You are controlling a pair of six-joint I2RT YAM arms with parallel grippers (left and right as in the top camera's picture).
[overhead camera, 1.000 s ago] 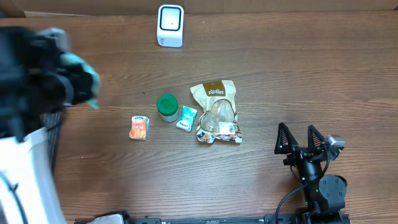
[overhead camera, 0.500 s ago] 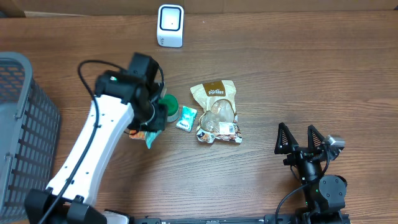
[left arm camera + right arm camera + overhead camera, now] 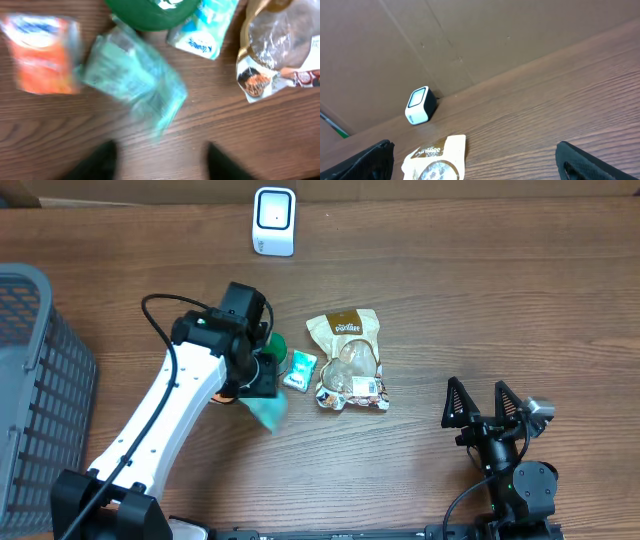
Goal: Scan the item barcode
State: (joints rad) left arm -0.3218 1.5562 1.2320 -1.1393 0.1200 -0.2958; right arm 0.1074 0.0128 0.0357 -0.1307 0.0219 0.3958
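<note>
**A:** Where is the item?

**B:** A teal packet [image 3: 132, 82], smeared with blur, shows on the wooden surface [image 3: 450, 300] just in front of a green lid [image 3: 150, 10]; an orange packet [image 3: 42, 55] is just beside it on one side; a small white-and-teal pack [image 3: 299, 369] and a brown pouch with a clear window [image 3: 348, 360] are on the other. The blur hides whether it rests flat or hangs just above the wood.

**A:** Is anything gripping it?

**B:** No; the left fingers [image 3: 97, 162] are released, spread apart at the bottom edge of the wrist view with bare wood between them; the teal packet lies beyond their tips, not between them. From overhead, the white left arm reaches over the cluster, covering part of the green lid; the packet shows at its near side.

**A:** And the scanner?

**B:** A small white scanner [image 3: 274, 221] stands at the far edge of the surface, well apart from the packet; its face is turned toward the items.

**A:** The other arm?

**B:** The right fingers [image 3: 455, 405] are released too, splayed wide and grasping nothing; they stand near the front right, well apart from the pouch. A grey mesh basket [image 3: 40, 380] sits at the far left.
</note>
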